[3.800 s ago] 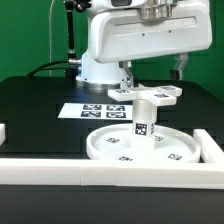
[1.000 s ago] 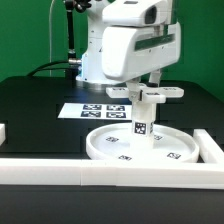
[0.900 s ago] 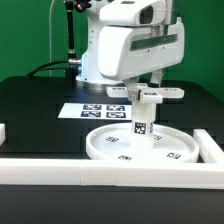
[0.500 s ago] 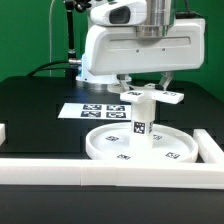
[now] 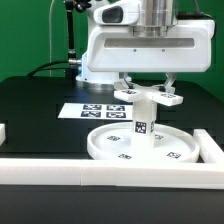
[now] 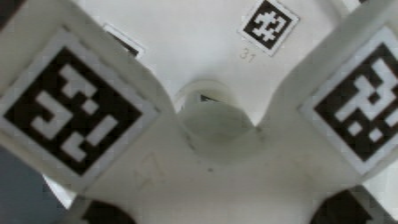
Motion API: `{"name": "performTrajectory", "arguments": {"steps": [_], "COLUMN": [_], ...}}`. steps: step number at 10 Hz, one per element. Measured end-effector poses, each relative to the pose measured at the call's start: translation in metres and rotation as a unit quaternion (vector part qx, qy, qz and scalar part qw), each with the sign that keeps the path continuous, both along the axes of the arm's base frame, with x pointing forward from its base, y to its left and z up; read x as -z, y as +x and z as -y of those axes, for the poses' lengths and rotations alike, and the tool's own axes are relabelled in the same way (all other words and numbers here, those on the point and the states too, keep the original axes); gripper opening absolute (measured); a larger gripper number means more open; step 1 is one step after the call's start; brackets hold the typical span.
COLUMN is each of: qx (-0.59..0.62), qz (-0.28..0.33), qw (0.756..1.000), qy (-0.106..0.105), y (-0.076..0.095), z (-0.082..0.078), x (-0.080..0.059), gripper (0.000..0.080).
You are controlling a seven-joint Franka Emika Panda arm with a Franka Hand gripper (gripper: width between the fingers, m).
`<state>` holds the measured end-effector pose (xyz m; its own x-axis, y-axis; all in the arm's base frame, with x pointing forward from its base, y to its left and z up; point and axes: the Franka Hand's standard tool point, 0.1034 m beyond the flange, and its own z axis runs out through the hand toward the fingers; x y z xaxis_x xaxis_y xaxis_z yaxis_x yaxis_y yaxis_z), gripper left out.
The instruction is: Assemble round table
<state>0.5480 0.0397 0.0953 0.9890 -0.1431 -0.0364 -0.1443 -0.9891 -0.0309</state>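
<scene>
The arm has turned since a moment ago, twisting the cross [image 5: 148, 96] on the post [image 5: 142, 120], which stands in the disc [image 5: 140, 147] on the table [image 5: 40, 110]. The fingers [image 5: 171, 83] clamp the cross; screwing seems underway.

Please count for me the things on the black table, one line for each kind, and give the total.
Large rimmed disc: 1
Cylindrical post: 1
Cross-shaped piece: 1
Marker board: 1
White border rails: 3
Total: 7
</scene>
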Motion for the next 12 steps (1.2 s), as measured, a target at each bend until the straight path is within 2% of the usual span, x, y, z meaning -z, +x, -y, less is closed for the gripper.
{"name": "performTrajectory", "arguments": {"steps": [1,3,6,11,12], "qx": [0.04,0.157,0.329,0.47,0.482], "qz": [0.0,0.0,0.007,-0.002,-0.004], "qw": [0.999,0.987,0.943,0.881,0.875], "qy": [0.0,0.015,0.046,0.051,0.051], "y": [0.0006,0.0017,0.0025,0.0021,0.0022], "z": [0.0001,0.0033,0.0071,0.0029,0.0029], "x": [-0.0002,0.0005,0.0008,0.0004,0.0003], "gripper": [0.0452,0.0452,0.0452,0.0452,0.0452]}}
